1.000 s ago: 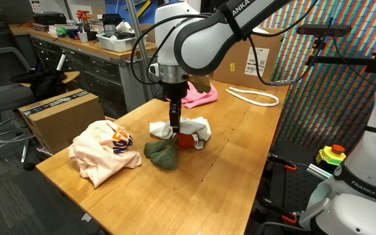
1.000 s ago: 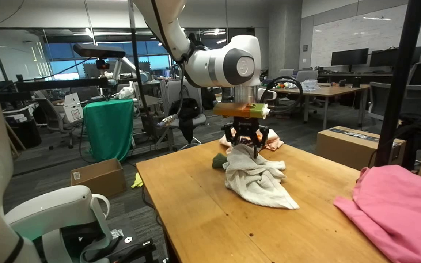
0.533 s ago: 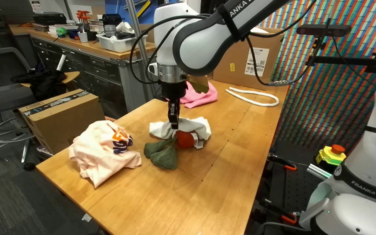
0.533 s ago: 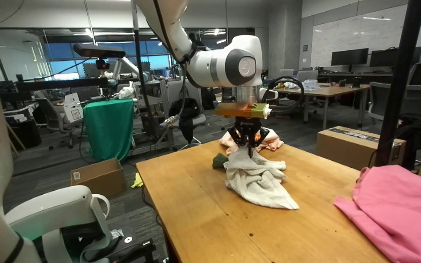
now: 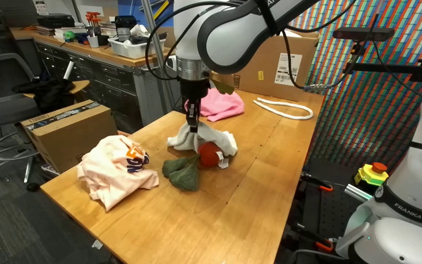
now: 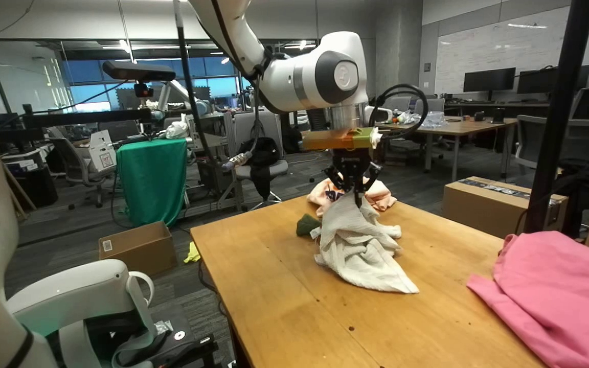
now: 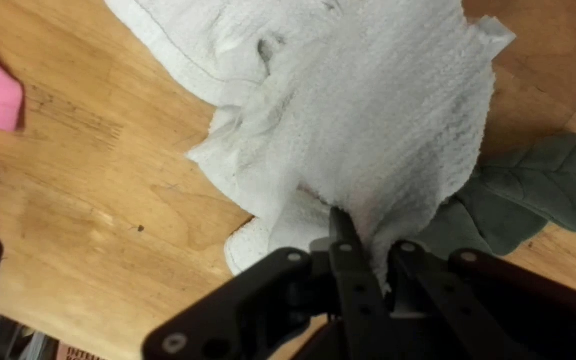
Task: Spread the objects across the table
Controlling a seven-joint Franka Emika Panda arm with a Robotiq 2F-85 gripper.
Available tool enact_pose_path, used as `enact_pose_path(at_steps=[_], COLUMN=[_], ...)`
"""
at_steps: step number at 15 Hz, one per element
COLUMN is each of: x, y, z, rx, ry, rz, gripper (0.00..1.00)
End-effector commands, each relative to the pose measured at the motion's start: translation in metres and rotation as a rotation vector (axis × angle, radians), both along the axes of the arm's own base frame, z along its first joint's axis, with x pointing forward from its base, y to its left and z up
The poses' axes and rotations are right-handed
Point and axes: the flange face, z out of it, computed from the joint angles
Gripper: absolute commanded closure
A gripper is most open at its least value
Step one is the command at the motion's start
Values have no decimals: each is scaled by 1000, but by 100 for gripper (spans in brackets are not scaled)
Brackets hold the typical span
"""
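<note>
Over the bench (image 5: 255, 205), the jaws grip the white towel (image 6: 358, 250) — a raised peak of cloth is pinched btwn them, while the lower folds rest on the bench. Against the towel's edge sits a round red item (image 5: 208, 154) w/ white tags (image 5: 224, 163); green leaves (image 5: 184, 175) lie just beside it, stem reaching its side. The towel is btwn the lettered peach cloth (image 5: 114, 174), nr a bench edge, & the pink cloth (image 5: 222, 105) — apart from both. White rope (image 5: 289, 104), bent in a U, lies nr the pink cloth & a big box (image 5: 267, 82).
</note>
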Motion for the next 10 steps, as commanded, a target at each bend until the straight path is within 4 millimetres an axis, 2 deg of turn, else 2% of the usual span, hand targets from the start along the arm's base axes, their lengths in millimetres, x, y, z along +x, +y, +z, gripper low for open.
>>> enact_pose_path(at_steps=[1, 3, 4, 6, 10], x=[-13, -20, -33, -46, -66], y=[-8, -12, -5, -5, -18], z=[46, 69, 79, 97, 125], rx=[-31, -43, -52, -68, -105], ry=[-95, -136, -159, -197, -241], rz=[-47, -78, -93, -125, -188], gripper=[92, 92, 92, 92, 92])
